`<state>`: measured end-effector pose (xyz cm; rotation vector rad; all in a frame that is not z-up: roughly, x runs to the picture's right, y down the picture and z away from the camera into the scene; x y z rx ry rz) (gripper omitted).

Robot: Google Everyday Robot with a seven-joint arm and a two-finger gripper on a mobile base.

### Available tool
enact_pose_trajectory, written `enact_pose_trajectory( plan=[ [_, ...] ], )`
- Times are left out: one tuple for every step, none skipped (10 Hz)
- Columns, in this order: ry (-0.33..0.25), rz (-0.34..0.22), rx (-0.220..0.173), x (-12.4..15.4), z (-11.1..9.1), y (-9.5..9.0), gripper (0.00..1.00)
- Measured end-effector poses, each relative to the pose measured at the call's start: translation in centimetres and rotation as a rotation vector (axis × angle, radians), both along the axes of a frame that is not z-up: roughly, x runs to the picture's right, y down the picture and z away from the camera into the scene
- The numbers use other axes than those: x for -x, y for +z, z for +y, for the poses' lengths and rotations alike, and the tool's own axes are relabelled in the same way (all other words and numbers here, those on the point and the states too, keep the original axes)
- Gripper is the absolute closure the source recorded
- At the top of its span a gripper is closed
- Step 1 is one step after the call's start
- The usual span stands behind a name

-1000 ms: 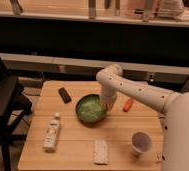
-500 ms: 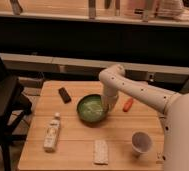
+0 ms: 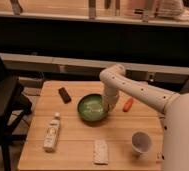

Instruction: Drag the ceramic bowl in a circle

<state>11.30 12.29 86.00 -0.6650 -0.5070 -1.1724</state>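
The ceramic bowl (image 3: 92, 108) is round, shallow and dark green with a paler speckled inside. It sits near the middle of the wooden table (image 3: 78, 142). My white arm reaches in from the right and points down at the bowl's right rim. My gripper (image 3: 108, 107) is at that rim, right at the bowl's edge. Its lower part is hidden against the bowl.
A small white cup (image 3: 141, 142) stands at the front right. An orange carrot-like item (image 3: 128, 104) lies right of the bowl. A black bar (image 3: 64, 94) lies at the back left, a white bottle (image 3: 51, 132) at the front left, and a pale packet (image 3: 101, 151) at the front. A dark chair (image 3: 3, 107) is to the left.
The bowl and my gripper have shifted slightly; the other items have not moved.
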Motion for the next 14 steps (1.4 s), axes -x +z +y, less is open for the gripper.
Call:
enact_pose_trajectory(
  plan=[
    [0.017,0.007,0.004,-0.6,-0.2,0.1,0.96],
    [0.020,0.011,0.005,-1.3,-0.2,0.2,0.96],
    [0.022,0.012,0.009,-1.5,0.0,0.2,0.96],
    [0.027,0.014,0.014,-1.2,0.0,0.2,0.96],
    [0.033,0.014,0.019,-0.7,0.2,0.2,0.96],
    [0.041,0.019,0.021,-0.8,0.3,0.2,0.96],
    [0.048,0.028,0.025,-1.2,0.4,0.1,0.96],
    [0.051,0.030,0.029,-1.2,0.5,0.1,0.96],
    [0.058,0.032,0.034,-1.3,0.5,0.1,0.96],
    [0.066,0.039,0.036,-1.7,0.6,0.1,0.96],
    [0.077,0.047,0.038,-2.2,0.6,0.0,0.96],
    [0.082,0.050,0.041,-2.2,0.7,-0.1,0.96],
    [0.087,0.056,0.046,-1.9,0.7,-0.1,0.96],
    [0.086,0.058,0.050,-1.6,0.8,-0.2,0.96]
  ],
)
